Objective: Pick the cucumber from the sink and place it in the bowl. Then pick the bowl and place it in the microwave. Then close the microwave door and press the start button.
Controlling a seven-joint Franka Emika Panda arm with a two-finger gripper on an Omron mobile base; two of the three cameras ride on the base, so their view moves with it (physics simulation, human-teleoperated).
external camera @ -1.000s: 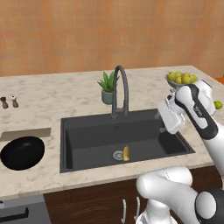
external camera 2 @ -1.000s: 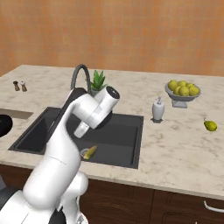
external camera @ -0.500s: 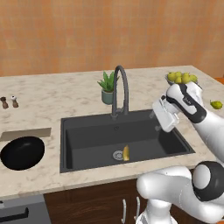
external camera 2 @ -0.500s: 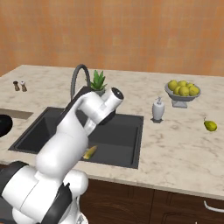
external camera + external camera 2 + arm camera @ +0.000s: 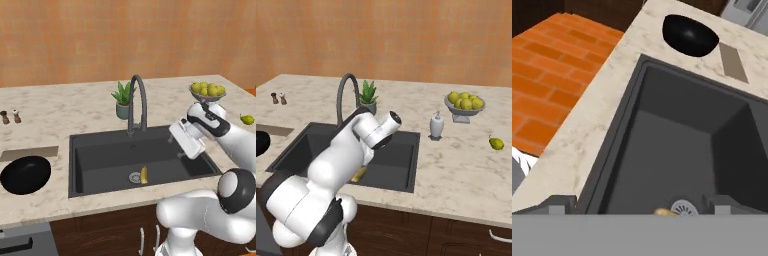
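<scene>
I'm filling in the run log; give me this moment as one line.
phase: reach | gripper: open, empty, above sink | cucumber: beside drain | bowl: on counter, empty

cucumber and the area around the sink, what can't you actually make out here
- Cucumber: in the hand view just a sliver beside the drain, cut off at the bottom; in the right base view partly behind the arm.
- Bowl: cut by the left edge in the right base view.
- Gripper: fingertips barely rise into the hand view.
- Shakers: too small to tell apart.
</scene>
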